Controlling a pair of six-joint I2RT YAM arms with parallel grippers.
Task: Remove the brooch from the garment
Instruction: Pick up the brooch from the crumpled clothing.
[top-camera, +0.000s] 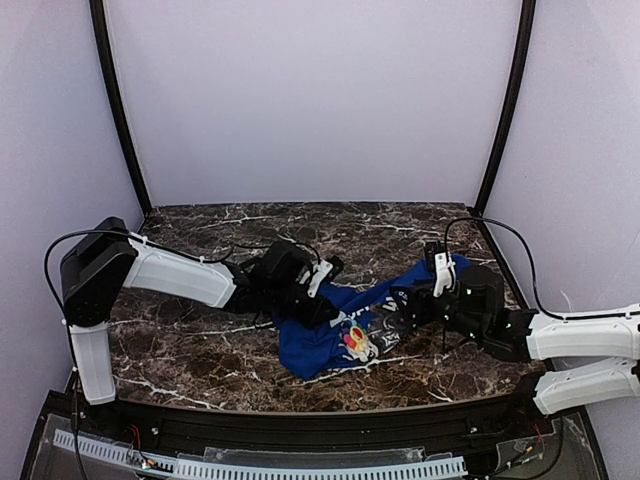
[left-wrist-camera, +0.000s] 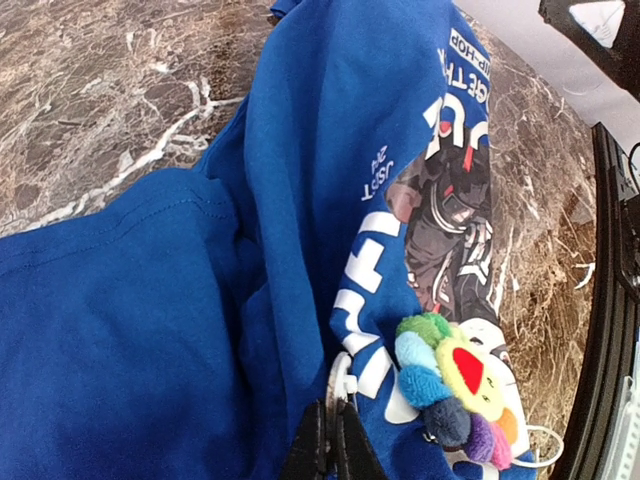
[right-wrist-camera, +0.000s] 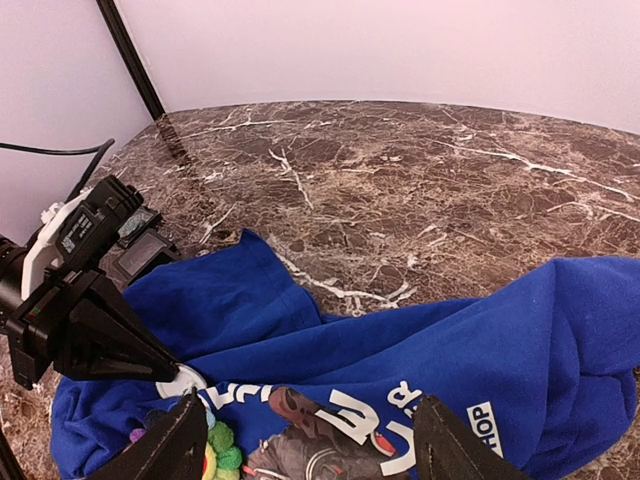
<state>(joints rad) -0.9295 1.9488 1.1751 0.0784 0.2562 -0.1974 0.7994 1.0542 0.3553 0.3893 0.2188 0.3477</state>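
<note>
We see left gripper (left-wrist-camera: 328, 425) pinched shut right beside fuzzy multicoloured flower brooch (left-wrist-camera: 455, 390) on blue printed T-shirt (left-wrist-camera: 150, 330); right gripper (right-wrist-camera: 310, 405) gaping open above it.

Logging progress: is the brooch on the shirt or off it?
On it. The brooch lies against the blue garment's printed front, not lifted clear; its pin is hidden.

The white-shelled left arm (top-camera: 178, 275) and right arm (top-camera: 585, 335) are trailing thin black cables (top-camera: 500, 228) from boxy black wrist housings (top-camera: 478, 300).

Fuzzy brooch (left-wrist-camera: 455, 385), cloth garment (left-wrist-camera: 150, 330), glossy marble table (left-wrist-camera: 100, 90)
</note>
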